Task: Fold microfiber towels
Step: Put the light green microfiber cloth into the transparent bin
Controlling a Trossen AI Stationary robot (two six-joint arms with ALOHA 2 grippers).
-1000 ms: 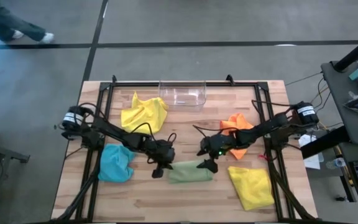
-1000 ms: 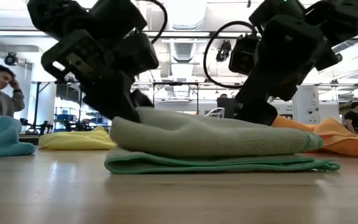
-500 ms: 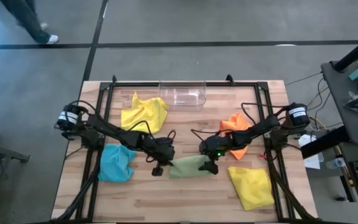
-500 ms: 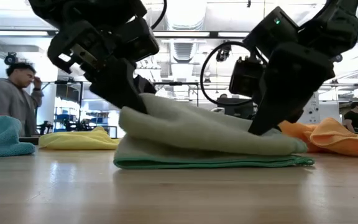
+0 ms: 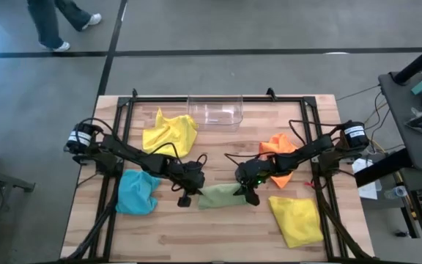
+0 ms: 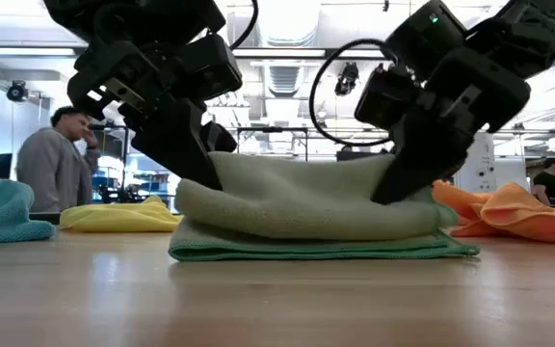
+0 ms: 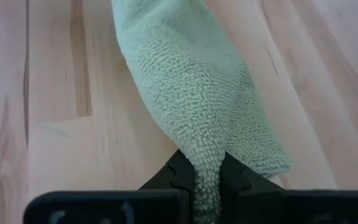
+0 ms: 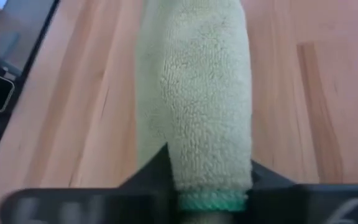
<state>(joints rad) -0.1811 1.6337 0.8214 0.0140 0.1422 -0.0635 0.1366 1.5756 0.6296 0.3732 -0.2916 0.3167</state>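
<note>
On the wooden slatted desk (image 5: 218, 227), four loose microfiber towels ringed the working arms: a crumpled yellow cloth (image 5: 169, 133) near the far edge, a bunched light blue cloth (image 5: 136, 191) at the left, a rumpled orange cloth (image 5: 278, 147) at the right, and a flat yellow cloth (image 5: 297, 219) toward the near right corner. None lay touching the pale green cloth (image 5: 218, 196), which sat in the middle of the desk between the two grippers. A person in a grey top (image 6: 56, 172) stood in the room beyond.

The pale green cloth was folded over on itself, its upper layer humped and lifted at both ends above a flat lower layer with a darker green hem, as the low view showed. The left gripper (image 7: 207, 186) had its jaws pressed together on one end of the cloth; the right gripper (image 8: 211, 186) pinched the opposite end, the hem showing between its jaws.

A clear rectangular plastic bin (image 5: 215, 111) stood at the far edge of the desk, with nothing visible inside.
</note>
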